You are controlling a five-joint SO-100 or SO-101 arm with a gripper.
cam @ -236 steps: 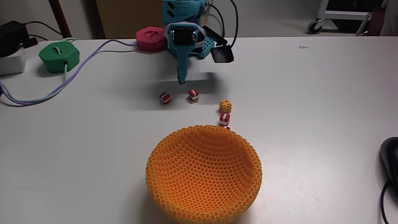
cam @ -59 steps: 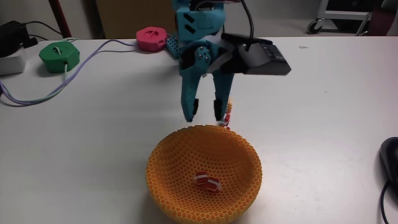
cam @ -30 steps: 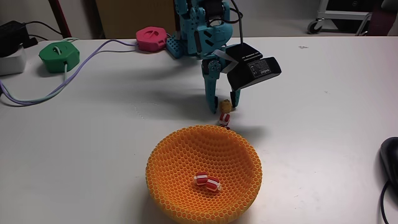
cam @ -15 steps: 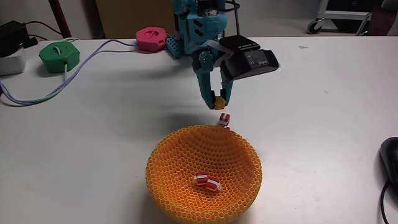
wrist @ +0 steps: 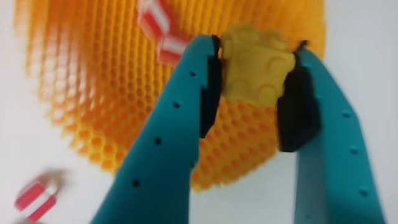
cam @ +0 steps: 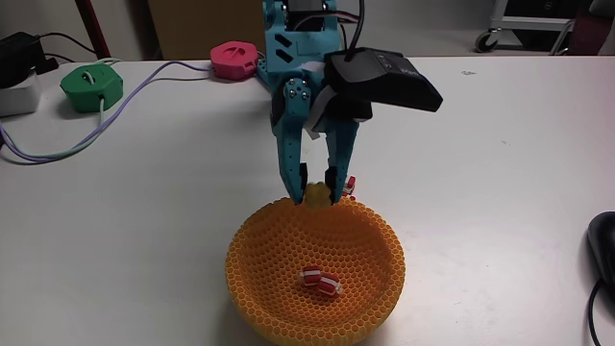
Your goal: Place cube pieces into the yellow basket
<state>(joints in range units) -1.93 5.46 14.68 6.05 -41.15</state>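
The yellow basket stands at the table's front middle. Two red-and-white cube pieces lie inside it. My teal gripper hangs over the basket's far rim, shut on the yellow-orange cube piece. One more red-and-white cube piece rests on the table just behind the basket, partly hidden by a finger in the fixed view.
A green hexagonal box with a cable sits at the back left, a pink one by the arm's base. A black object lies at the right edge. The white table spreads around the basket.
The gripper carried the yellow-orange cube from the table toward the front and now holds it over the basket's far rim. Two striped cubes stay in the basket.
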